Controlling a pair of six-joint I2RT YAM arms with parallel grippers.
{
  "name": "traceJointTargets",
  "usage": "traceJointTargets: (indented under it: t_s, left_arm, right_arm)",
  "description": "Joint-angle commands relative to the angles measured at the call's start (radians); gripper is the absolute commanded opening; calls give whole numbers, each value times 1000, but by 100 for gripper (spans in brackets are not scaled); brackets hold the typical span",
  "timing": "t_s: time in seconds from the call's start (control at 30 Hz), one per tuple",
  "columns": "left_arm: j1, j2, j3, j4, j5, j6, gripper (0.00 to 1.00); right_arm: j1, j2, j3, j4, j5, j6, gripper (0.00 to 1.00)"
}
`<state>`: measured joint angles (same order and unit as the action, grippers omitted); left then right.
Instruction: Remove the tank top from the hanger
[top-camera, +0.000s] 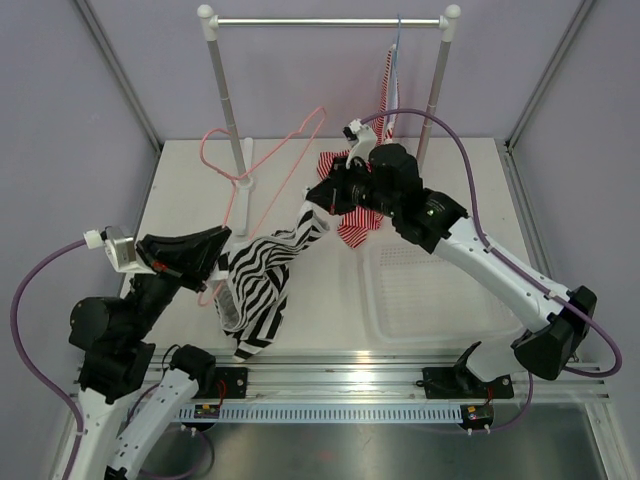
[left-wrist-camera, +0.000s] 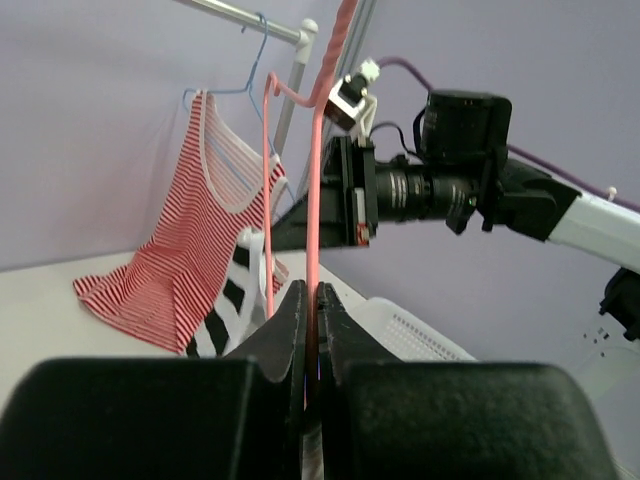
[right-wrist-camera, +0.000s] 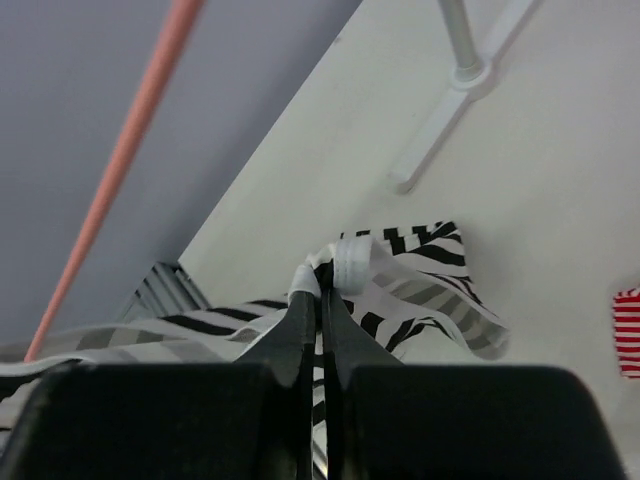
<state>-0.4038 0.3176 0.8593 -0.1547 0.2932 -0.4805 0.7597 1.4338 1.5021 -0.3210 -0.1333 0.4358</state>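
Two grips are already set, so your work is in how you pull. The left jaws are clenched on the pink wire of the hanger (left-wrist-camera: 313, 200), which slants up and away from them towards the rack (top-camera: 330, 20). The right jaws are clenched on a white-edged strap (right-wrist-camera: 345, 270) of the tank top (top-camera: 258, 285), lifted clear of the table (top-camera: 180, 200).

The tank top sits in front of the rack, on the side nearer the arm bases. It is stretched from the right jaws across to the hanger beside the left jaws. From the left wrist view, a strap looks to pass close by the hanger's second wire, but you cannot tell whether it still loops round it.

Expect the cloth to be light, soft and stretchy. It will sag and drag rather than slide as one piece, and a pull on the strap may only lengthen it. The bound strap edge is the firmest place to hold, so your present hold seems sound. The hanger is thin and springy and may twist in the left jaws.

Mind the red-and-white top (left-wrist-camera: 185, 255) hanging from the rack just behind the right arm.
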Motion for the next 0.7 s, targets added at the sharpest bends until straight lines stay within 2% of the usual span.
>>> traceJointTargets:
  t_s: [0.0,0.13,0.2,0.37,0.43,0.5,0.67]
  left_arm:
    - [0,64,-23,343,-55,-3,0]
    - [-1,219,32,522,-83,23,0]
    - [-3,305,69,587,-52,29,0]
    - [-9,402,64,849,-45,8,0]
    - [-9,417,61,897,-66,8,0]
    - [-12,426,69,902,-103,29,0]
    - [-12,416,92,902,-166,89,0]
  right_arm:
    - [42,-36,-13,91,-106,55,0]
    - [50,-93,-11,65,-66,34,0]
    - [49,-117,-19,74,-95,40,0]
    - [49,-196,-62,152,-248,80,0]
    - [50,-228,-42,94,-195,41,0]
    - [49,-245,-36,-22,-71,-21,0]
    - [50,-269,-167,-173,61,-89,0]
